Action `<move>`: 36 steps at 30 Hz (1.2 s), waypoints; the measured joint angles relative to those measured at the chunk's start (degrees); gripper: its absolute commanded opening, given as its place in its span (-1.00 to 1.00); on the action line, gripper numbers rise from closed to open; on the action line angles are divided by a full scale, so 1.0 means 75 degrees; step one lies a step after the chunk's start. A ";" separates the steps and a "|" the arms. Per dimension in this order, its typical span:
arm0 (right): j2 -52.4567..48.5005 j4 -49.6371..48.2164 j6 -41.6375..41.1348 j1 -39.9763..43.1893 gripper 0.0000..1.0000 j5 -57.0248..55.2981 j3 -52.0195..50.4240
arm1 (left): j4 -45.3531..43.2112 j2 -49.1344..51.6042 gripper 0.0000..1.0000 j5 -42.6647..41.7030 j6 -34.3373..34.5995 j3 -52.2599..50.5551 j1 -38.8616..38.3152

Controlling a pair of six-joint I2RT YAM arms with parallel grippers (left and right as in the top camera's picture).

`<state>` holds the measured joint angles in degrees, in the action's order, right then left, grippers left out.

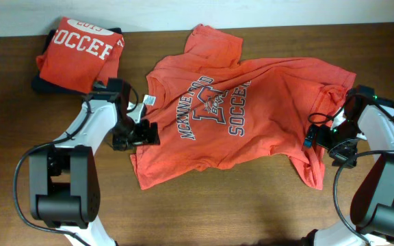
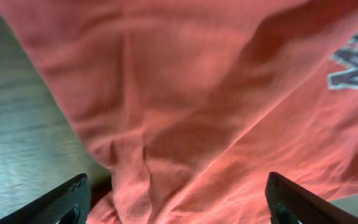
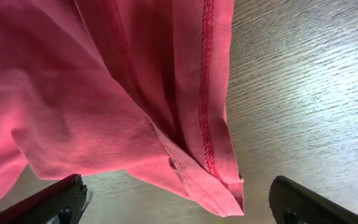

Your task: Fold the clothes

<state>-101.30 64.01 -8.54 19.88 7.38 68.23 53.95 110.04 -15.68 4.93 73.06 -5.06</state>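
A: Since a folded shirt [image 1: 81, 51] sits at the far left corner, you're starting on the spread shirt [image 1: 252, 116], which lies mid-table toward the right edge.

B: Agreed. Your left gripper [image 1: 144, 133] stands at its sleeve side and your right gripper [image 1: 318, 135] at the hem [image 3: 207, 124]. Both have jaws wide apart, holding nothing.

A: Next, I'd judge, you close on each edge and carry it across.

B: Careful: the wrist views show the fingertips wide open over the shirt, so no cloth is held between them yet. The dark thing [image 1: 43, 85] under the folded shirt is mostly hidden.
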 measured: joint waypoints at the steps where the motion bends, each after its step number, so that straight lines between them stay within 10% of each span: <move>1: 0.0000 0.0000 0.0003 0.0000 0.97 0.0000 0.0000 | -0.0003 0.0000 0.78 -0.0026 -0.0003 -0.0067 0.0000; 15: 0.0000 0.0000 -0.0003 0.0000 0.97 0.0000 0.0000 | -0.0055 0.0000 -0.24 -0.0108 -0.0096 -0.0108 0.0000; 32: 0.0000 0.0000 -0.0003 0.0000 0.97 0.0000 0.0000 | 0.0329 0.0000 -0.02 0.0592 0.0364 -0.0108 0.0000; 36: 0.0000 0.0000 0.0000 0.0000 0.97 0.0000 0.0000 | 0.0338 0.0000 -0.48 0.0723 0.0507 -0.0122 0.0000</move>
<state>-101.30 64.01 -8.54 19.88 7.38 68.23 56.49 110.04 -10.26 8.73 72.14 -5.06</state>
